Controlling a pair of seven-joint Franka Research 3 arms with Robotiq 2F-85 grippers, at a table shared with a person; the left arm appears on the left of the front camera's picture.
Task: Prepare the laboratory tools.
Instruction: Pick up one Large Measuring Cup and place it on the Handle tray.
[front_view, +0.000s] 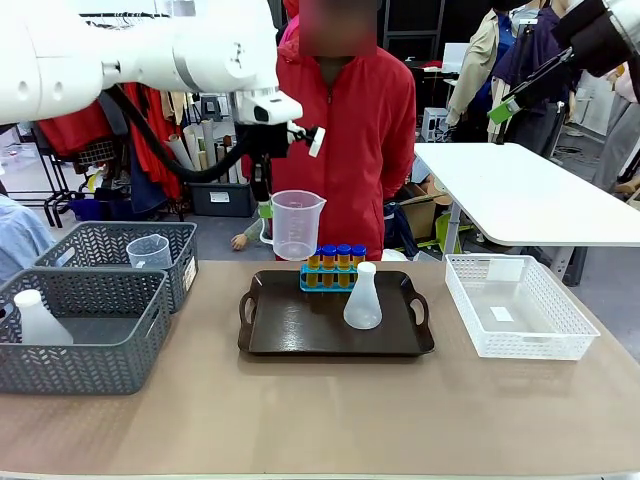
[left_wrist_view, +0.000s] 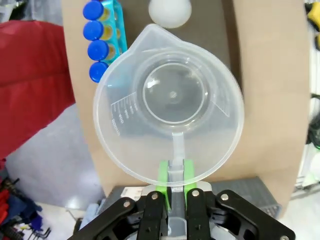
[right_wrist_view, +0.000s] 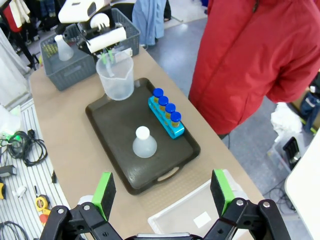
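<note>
My left gripper (front_view: 265, 208) is shut on the handle of the clear graduated jug (front_view: 297, 224), holding it upright in the air over the far left edge of the dark tray (front_view: 300, 335). In the left wrist view the green pads (left_wrist_view: 162, 176) clamp the handle, and the jug (left_wrist_view: 170, 107) is empty. Several orange tubes with blue caps (front_view: 334, 260) stand in a blue rack at the tray's far side. The white conical flask (front_view: 362, 298) stands mid-tray. My right gripper (right_wrist_view: 162, 190) hangs open high above the table's right side, holding nothing.
Two grey mesh baskets sit at the left: the near one (front_view: 110, 365) holds another flask (front_view: 40, 318), the far one (front_view: 100, 240) another jug (front_view: 148, 250). A white mesh basket (front_view: 570, 340) stands at the right. A person in a red jacket (front_view: 350, 120) stands across the table.
</note>
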